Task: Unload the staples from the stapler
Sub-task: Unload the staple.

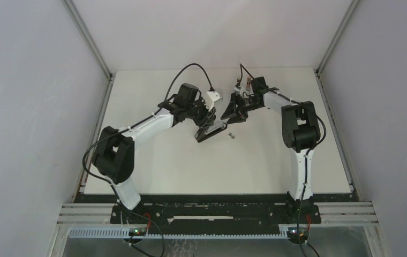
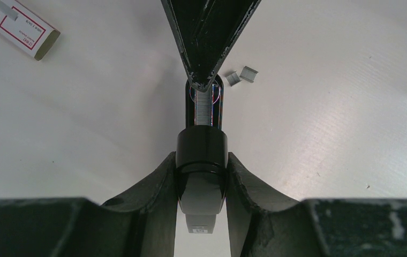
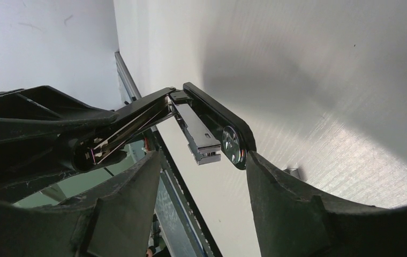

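The black stapler point(image 1: 212, 131) is held tilted above the table's middle, its top arm hinged open. My left gripper point(image 1: 208, 122) is shut on the stapler's point(image 2: 202, 144) opened top arm; a silvery strip point(image 2: 203, 104) shows in its open channel. Two loose staples point(image 2: 241, 76) lie on the table just right of its front end, also seen as staples point(image 1: 231, 136) from above. My right gripper point(image 1: 232, 113) hovers at the stapler's front, open. In the right wrist view the stapler's point(image 3: 212, 112) silver magazine tip point(image 3: 204, 144) sits just beyond the right gripper point(image 3: 202, 156), its right finger point(image 3: 276, 193) close to the base.
A small pink-and-white box point(image 2: 22, 28) lies on the table to the left of the stapler in the left wrist view. White walls with metal rails point(image 1: 91, 43) close in the table on three sides. Cables point(image 1: 190, 69) arc above both wrists.
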